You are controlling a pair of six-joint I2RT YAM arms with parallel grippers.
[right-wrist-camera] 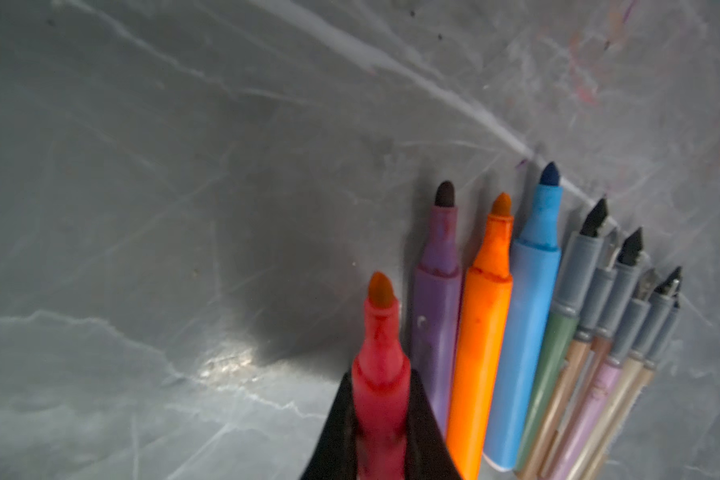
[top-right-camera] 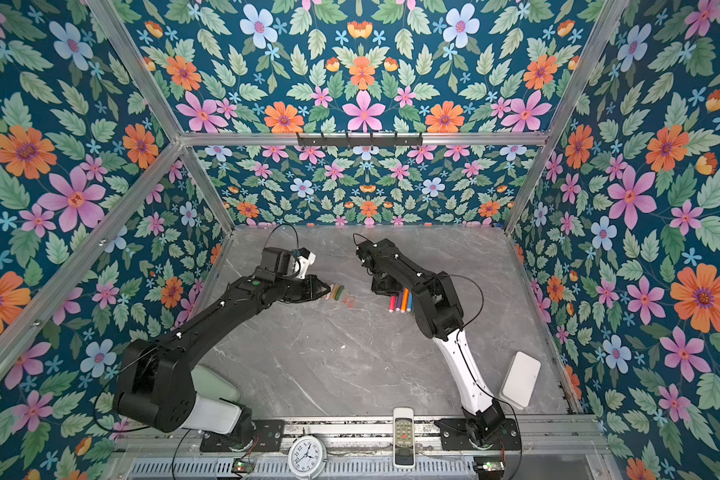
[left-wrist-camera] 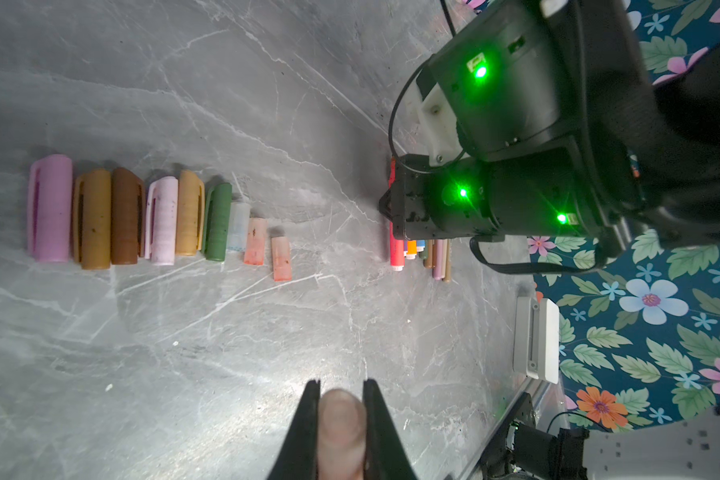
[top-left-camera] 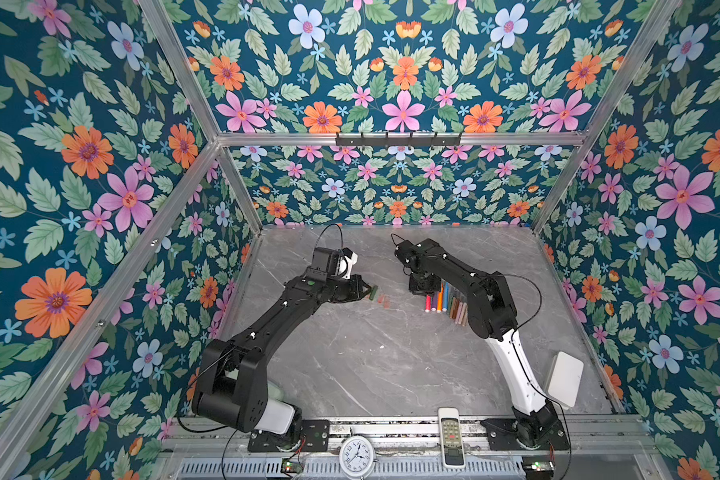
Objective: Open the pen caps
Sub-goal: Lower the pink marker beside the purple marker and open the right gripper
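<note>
A row of loose pen caps lies on the grey marble table: pink, tan, brown, pale pink, tan, green, clear and two translucent reddish ones. In both top views the caps lie just past my left gripper. That left gripper is shut on a pale reddish pen cap. Several uncapped pens lie side by side on the table. My right gripper is shut on the red pen at the end of that row. In the top views the pens lie partly under the right arm.
The right arm's wrist hangs over the pens, to the right of the caps. A white box sits near the right wall. A white remote and a clock lie on the front rail.
</note>
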